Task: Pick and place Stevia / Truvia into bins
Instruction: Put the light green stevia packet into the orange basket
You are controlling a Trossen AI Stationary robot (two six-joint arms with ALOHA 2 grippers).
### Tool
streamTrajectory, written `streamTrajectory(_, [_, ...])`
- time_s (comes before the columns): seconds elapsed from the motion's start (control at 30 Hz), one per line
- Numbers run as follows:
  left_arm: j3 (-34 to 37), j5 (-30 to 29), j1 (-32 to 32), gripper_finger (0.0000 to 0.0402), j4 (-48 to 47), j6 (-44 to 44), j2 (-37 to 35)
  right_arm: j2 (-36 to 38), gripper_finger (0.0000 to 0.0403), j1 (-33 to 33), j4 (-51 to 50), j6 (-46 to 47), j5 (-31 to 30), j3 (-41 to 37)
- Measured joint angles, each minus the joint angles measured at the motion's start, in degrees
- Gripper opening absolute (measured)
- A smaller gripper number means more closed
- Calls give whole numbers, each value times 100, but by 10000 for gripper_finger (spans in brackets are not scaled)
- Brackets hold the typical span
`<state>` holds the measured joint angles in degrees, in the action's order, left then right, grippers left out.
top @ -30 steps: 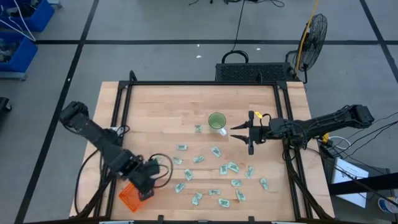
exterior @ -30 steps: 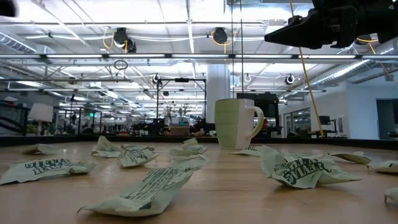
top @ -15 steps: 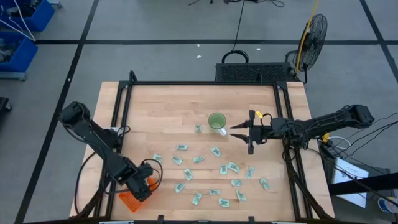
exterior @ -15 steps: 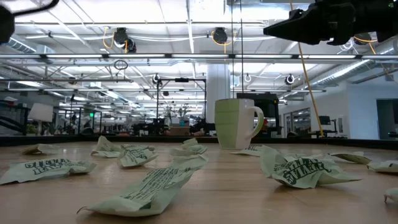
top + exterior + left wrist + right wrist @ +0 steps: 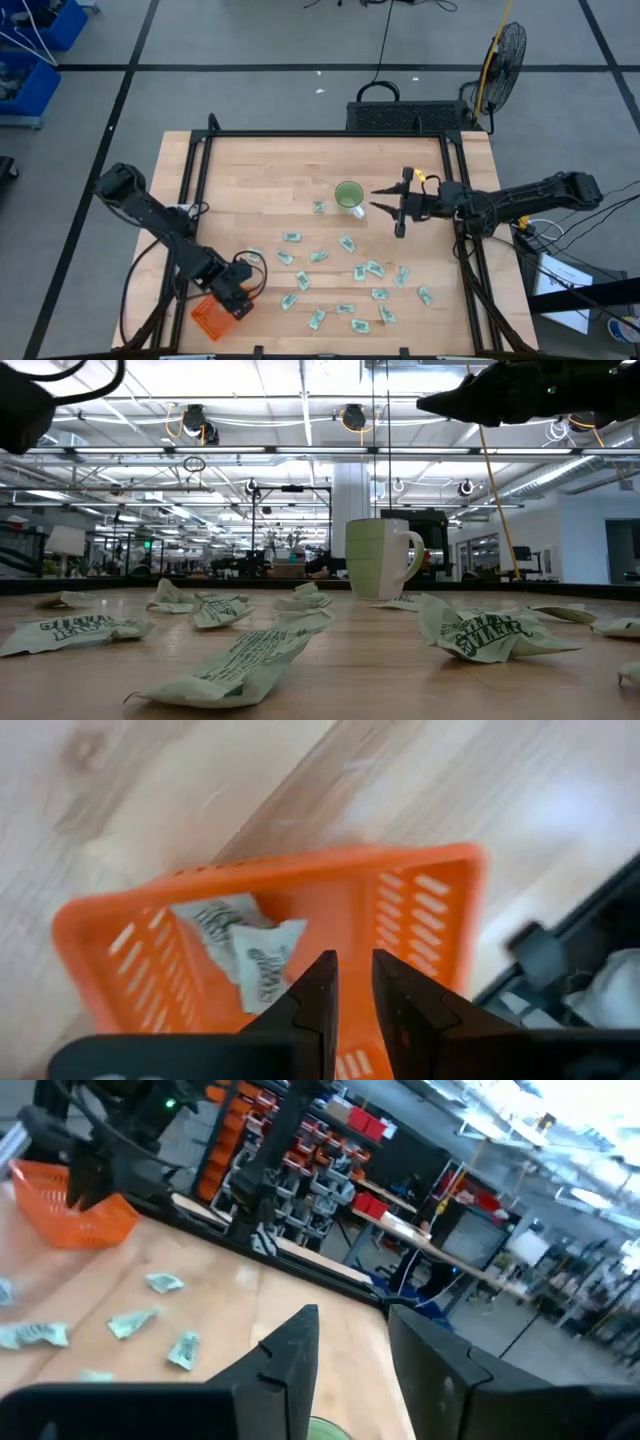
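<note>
Several white-and-green sachets (image 5: 345, 270) lie scattered flat on the near right half of the table, crumpled in the low view (image 5: 485, 630). The orange basket (image 5: 208, 320) sits at the near left corner and holds two sachets (image 5: 250, 945). My left gripper (image 5: 240, 300) hovers over the basket's right end, fingers (image 5: 355, 985) a narrow gap apart with nothing between them. My right gripper (image 5: 385, 210) hangs open and empty in the air just right of the green cup (image 5: 348, 194), high above the table (image 5: 425, 402).
The green cup (image 5: 378, 557) stands upright past the sachets, near the table's middle. A black frame rail (image 5: 200, 180) runs along the table's left, far and right sides. Bare wood (image 5: 260, 180) lies on the far left half. A fan (image 5: 505, 50) stands beyond the far right corner.
My left gripper swung toward the near left corner over the basket, then drew back a little to the right. My right gripper shifted slightly toward the far edge, closer to the cup. The sachets on the table stayed put.
</note>
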<state>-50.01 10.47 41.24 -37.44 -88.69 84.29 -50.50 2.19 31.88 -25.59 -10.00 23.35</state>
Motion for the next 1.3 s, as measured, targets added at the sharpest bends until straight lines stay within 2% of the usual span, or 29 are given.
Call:
streamTrajectory(0.1, [-188,381,-223,69,-33,-12,0,-2,118,-93,-112,543,493,19])
streamTrajectory(0.2, [-432,447,-412,69,-224,227,0,-115,118,-128,-571,953,1019,293])
streamTrajectory(0.3, [-679,460,-616,69,-532,498,0,-424,118,-87,-1262,1129,962,672])
streamTrajectory(0.4, [-920,135,-804,69,-996,919,-4,-894,118,-57,-1436,1187,702,850])
streamTrajectory(0.5, [-957,-585,-996,69,-1465,1416,-4,-1311,118,-60,-1416,1113,774,946])
streamTrajectory(0.63, [-834,-1449,-1236,69,-1634,2109,-4,-1685,118,-58,-1358,905,866,1053])
streamTrajectory(0.7, [-748,-1645,-1340,69,-1644,2297,-4,-1765,118,-60,-1313,859,864,1144])
streamTrajectory(0.87, [-333,-1651,-1513,69,-1359,2270,-4,-1781,118,-60,-1331,872,863,1185])
streamTrajectory(1.03, [318,-1496,-1579,69,-475,2150,-2,-1779,118,-60,-1332,879,862,1185])
streamTrajectory(1.3, [694,-1916,-1586,69,-442,2073,-2,-1779,118,-65,-1331,809,862,1185])
